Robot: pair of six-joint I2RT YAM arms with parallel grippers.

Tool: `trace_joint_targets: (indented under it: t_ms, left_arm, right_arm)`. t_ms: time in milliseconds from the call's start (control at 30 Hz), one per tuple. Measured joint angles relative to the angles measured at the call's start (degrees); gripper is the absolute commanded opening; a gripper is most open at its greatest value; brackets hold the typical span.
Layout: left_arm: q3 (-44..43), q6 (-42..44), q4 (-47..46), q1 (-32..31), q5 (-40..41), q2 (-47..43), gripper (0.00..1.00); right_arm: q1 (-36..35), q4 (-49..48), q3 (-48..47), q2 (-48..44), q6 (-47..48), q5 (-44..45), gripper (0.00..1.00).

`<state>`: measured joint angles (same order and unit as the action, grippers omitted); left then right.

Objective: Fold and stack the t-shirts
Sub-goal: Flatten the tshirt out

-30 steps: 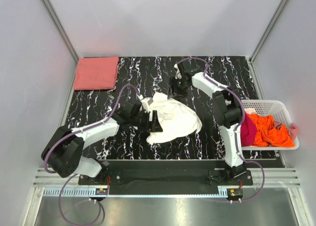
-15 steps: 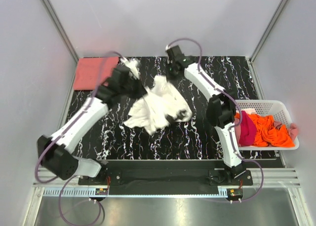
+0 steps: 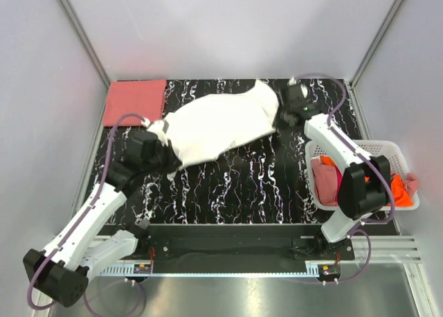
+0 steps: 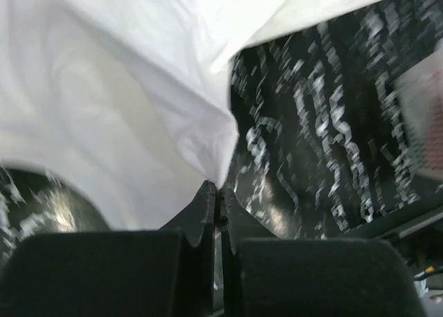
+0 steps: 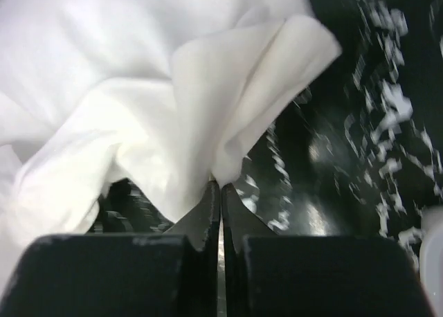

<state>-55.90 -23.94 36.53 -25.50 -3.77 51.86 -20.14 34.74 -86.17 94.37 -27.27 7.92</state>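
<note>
The cream-white t-shirt (image 3: 218, 123) is stretched in a long slanted band between the two arms, over the far half of the black marbled table (image 3: 263, 185), its higher end toward the far right and its lower end toward the left; whether it touches the tabletop cannot be told from above. The left gripper (image 3: 162, 138) has its fingers pressed together on the shirt's left end; its wrist camera shows the two black fingers (image 4: 204, 213) meeting with a point of white cloth pinched between the tips. The right gripper (image 3: 279, 115) is likewise clamped tight on the shirt's far right end; its wrist camera shows a fold of cloth caught at the closed fingertips (image 5: 208, 213). The fabric is plain, soft and creased, with a loose hem edge and rounded folds bunched near each grip. A salmon-pink t-shirt (image 3: 135, 102) lies folded flat at the table's far left corner, well apart from the held shirt. At the right edge a white slatted basket (image 3: 387, 147) holds an orange t-shirt (image 3: 399, 190) and a pink t-shirt (image 3: 325, 182), crumpled together.
</note>
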Motion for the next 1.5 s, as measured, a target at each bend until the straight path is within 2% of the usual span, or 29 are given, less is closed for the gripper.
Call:
trace_joint_targets:
  t_ms: [33,67,100,133,167,233,267,333,467,567,700,867,933,1133,1367,1500]
  left_arm:
    - [3.8,-1.5,0.0,0.0,-0.1,0.0,0.00]
    - [7.7,-3.3,0.7,0.0,-0.3,-0.2,0.06]
    - [10.8,-4.8,1.2,0.0,-0.3,-0.5,0.19]
    - [13.9,-6.3,1.3,0.0,-0.3,-1.4,0.39]
    - [16.3,-7.7,1.7,0.0,-0.3,-2.3,0.49]
    - [18.6,-10.8,2.6,0.0,0.0,-4.1,0.55]
    - [18.7,-11.4,2.8,0.0,0.3,-4.7,0.64]
    - [18.0,-12.0,2.4,0.0,1.7,-5.6,0.68]
    - [11.5,-11.0,2.1,1.9,4.4,-1.3,0.68]
    - [7.0,-9.3,-1.8,7.5,3.1,5.3,0.66]
    - [6.8,-7.3,-5.2,14.0,0.3,14.7,0.60]
    - [6.7,-5.4,-7.3,16.8,-2.4,24.5,0.56]
    - [6.7,-4.8,-8.0,17.5,-3.0,26.4,0.55]
    - [6.7,-3.8,-14.1,21.9,-7.3,28.4,0.39]
    - [5.1,-2.0,-15.8,22.5,-8.9,35.0,0.41]
    - [5.1,-1.5,-15.4,22.5,-7.6,36.5,0.47]
  right_arm:
    - [0.3,-0.2,3.8,-0.1,-1.1,0.9,0.09]
    - [0.8,-0.7,8.4,0.0,-2.3,1.9,0.14]
    - [1.2,-0.4,12.2,0.3,-3.2,2.3,0.25]
    - [1.6,0.2,15.0,0.6,-4.0,2.6,0.29]
    - [1.9,2.0,17.0,0.8,-4.5,2.9,0.37]
    - [2.1,3.0,17.0,0.8,-5.0,3.0,0.41]
    - [2.1,3.5,16.1,0.8,-5.2,3.0,0.43]
    - [2.0,3.8,13.4,0.7,-5.4,2.9,0.46]
    - [2.0,3.8,6.6,0.3,-5.7,1.9,0.47]
    - [2.0,3.4,5.4,-1.8,-6.2,0.5,0.48]
    - [2.0,3.1,6.3,-4.8,-6.7,-1.5,0.48]
    - [2.0,1.7,9.0,-7.2,-7.0,-4.4,0.48]
    - [2.0,1.3,9.7,-7.2,-7.1,-5.5,0.48]
    - [2.0,0.2,11.4,-8.1,-7.1,-7.7,0.48]
    - [2.0,-0.6,12.0,-10.2,-7.1,-9.1,0.48]
    - [2.0,-0.8,12.0,-10.5,-7.1,-9.5,0.48]
